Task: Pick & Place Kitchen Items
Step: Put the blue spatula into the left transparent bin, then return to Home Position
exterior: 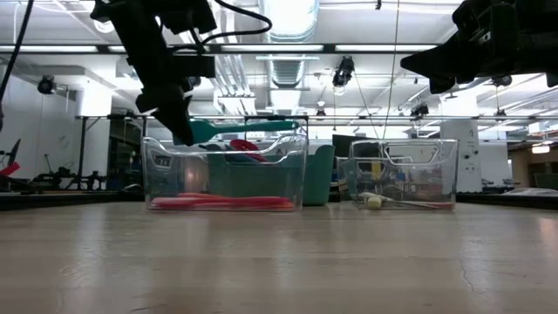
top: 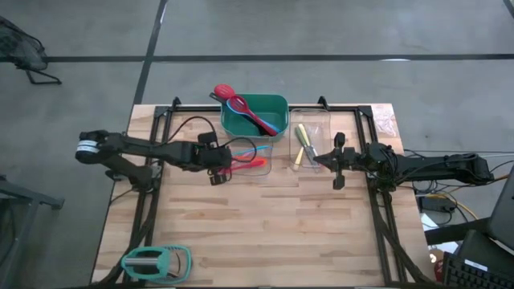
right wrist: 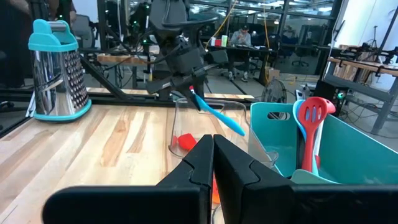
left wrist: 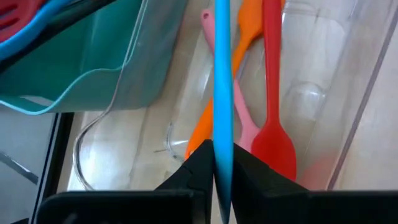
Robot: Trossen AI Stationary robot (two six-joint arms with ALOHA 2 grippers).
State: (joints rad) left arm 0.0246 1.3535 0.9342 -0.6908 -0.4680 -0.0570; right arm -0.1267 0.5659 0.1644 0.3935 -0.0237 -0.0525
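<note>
Fingers, left: your left gripper (left wrist: 221, 171) is clamped on the handle of a blue utensil (left wrist: 222, 87), which runs straight out from between the two dark fingers (left wrist: 196, 165).
Fingers, right: your right gripper (right wrist: 213, 155) is clenched, fingers pressed together with nothing between them.
Left gripper position: you have it over the left clear bin (top: 261, 143), raised above the rim in the low view, the blue utensil slanting down toward the bin.
Right gripper position: it hangs beside the right clear bin (exterior: 403, 174), above the table (top: 265, 233).
Left clear bin contents: you can see a red spoon (left wrist: 272, 118), an orange utensil (left wrist: 239, 56) and a pink utensil (left wrist: 217, 68) lying on its floor, overlapping one another.
Green bin (top: 277, 108): it stands behind the left clear bin; a red slotted turner (right wrist: 314, 127) leans in it with a blue-handled piece alongside.
Right clear bin contents: a yellow utensil (top: 302, 136) lies inside with a pale one next to it.
Grater (right wrist: 55, 71): the mint-handled grater lies at the table's near-left corner, well apart from the bins.
</note>
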